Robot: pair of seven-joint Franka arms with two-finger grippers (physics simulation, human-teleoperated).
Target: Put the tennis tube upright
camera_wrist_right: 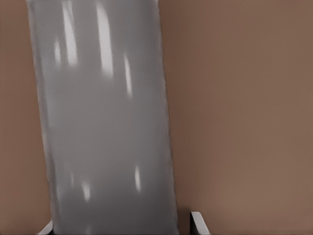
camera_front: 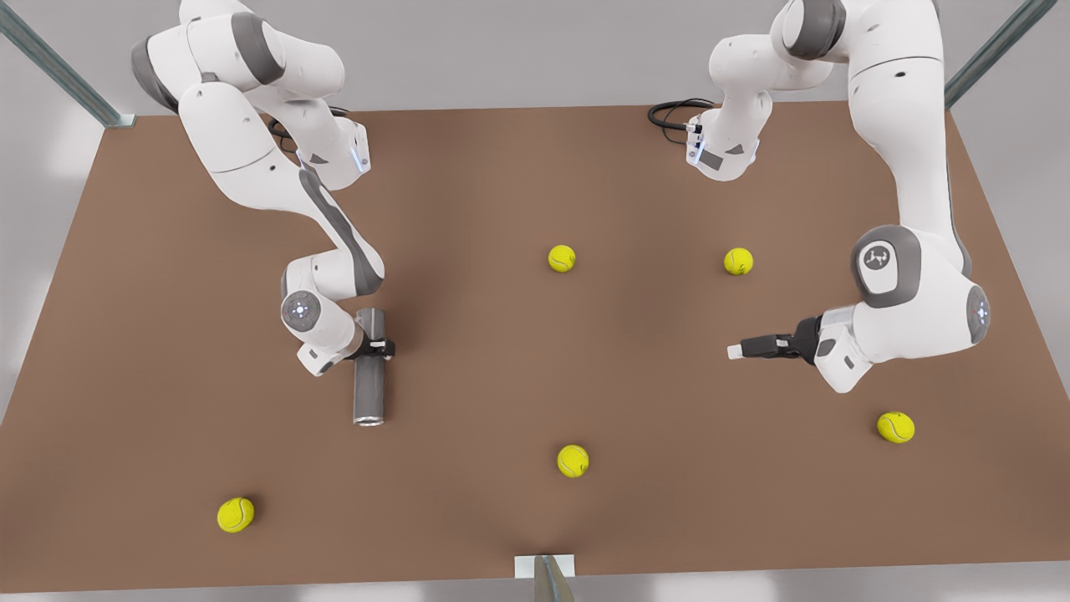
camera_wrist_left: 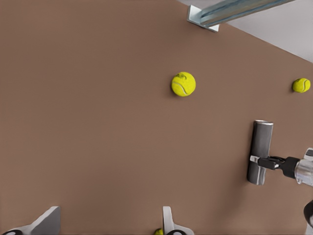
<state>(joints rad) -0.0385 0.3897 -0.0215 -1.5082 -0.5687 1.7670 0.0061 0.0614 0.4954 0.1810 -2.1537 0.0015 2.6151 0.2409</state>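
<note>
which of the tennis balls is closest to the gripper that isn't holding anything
The tennis ball at the front view's upper right, just beyond the idle left gripper. The ball nearer the front edge looks farther; the rest lie well away.

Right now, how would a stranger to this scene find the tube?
Above the brown table, look toward the front view's left. The tube is held up off the table there with the right gripper around it. It is the one grey cylinder among the yellow balls.
</note>
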